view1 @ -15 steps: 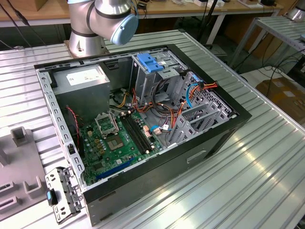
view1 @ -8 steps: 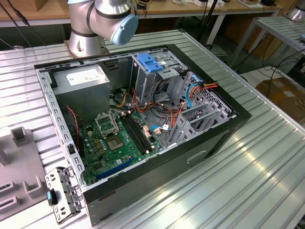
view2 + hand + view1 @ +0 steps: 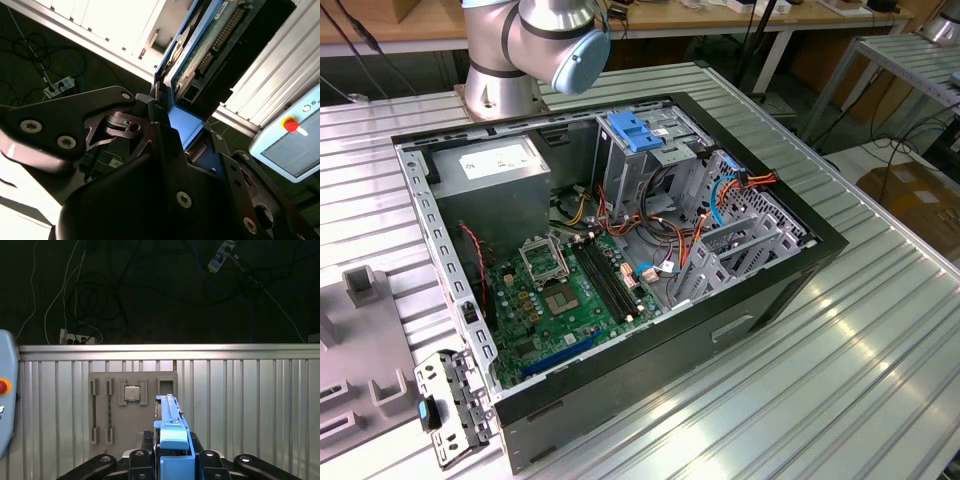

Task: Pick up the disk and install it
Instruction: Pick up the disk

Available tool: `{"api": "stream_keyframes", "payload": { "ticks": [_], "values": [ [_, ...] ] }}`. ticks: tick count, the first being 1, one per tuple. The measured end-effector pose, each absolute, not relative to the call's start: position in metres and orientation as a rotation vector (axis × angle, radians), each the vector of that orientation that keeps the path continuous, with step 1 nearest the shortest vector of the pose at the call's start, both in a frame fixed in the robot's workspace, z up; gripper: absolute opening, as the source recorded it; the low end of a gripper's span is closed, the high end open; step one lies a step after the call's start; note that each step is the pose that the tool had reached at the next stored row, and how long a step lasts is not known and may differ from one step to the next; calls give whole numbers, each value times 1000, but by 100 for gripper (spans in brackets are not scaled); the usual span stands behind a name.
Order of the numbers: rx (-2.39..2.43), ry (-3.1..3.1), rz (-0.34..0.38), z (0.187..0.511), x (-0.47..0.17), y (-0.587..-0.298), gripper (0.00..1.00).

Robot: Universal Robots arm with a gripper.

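The jaws are clenched on the blue side rail of the disk [image 3: 171, 407] [image 3: 207, 47], holding it edge-on above the ribbed worktop [image 3: 250, 405]. Beyond it, in the first wrist view, lies a grey fixture plate [image 3: 100, 410]. In the exterior view an open computer case [image 3: 620, 410] sits near the arm's base [image 3: 500, 85].

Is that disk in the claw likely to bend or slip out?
Probably stiff: the disk stands straight out of the gripper without sagging. Its smooth blue rail may be slippery. The bare circuit board looks fragile.
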State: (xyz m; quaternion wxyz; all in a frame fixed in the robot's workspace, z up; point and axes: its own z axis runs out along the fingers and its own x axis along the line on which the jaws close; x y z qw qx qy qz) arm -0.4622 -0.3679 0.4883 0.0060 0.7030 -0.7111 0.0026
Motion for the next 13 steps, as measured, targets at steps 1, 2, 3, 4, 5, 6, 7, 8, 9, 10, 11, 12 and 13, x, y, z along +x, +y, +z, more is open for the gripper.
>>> {"api": "stream_keyframes", "payload": {
  "ticks": [1,2,3,4,5,6,7,8,9,10,11,12,13],
  "values": [
    [2200,-2226,8,489,-462,-368,37],
    [2200,-2226,8,489,-462,-368,37],
    [2200,-2226,8,489,-462,-368,37],
    [2200,-2226,8,490,-462,-368,37],
    [2200,-2226,8,490,-462,-368,37],
    [2200,-2226,8,491,-462,-368,37],
    [2200,-2226,8,491,-462,-368,37],
    [2200,-2226,8,491,-462,-368,37],
    [2200,-2226,8,491,-462,-368,37],
    [2200,-2226,8,492,-462,-368,37],
    [2200,-2226,8,492,-462,-368,37],
    [2200,-2226,8,492,-462,-368,37],
    [2200,-2226,8,492,-462,-368,37]
  ]
}}
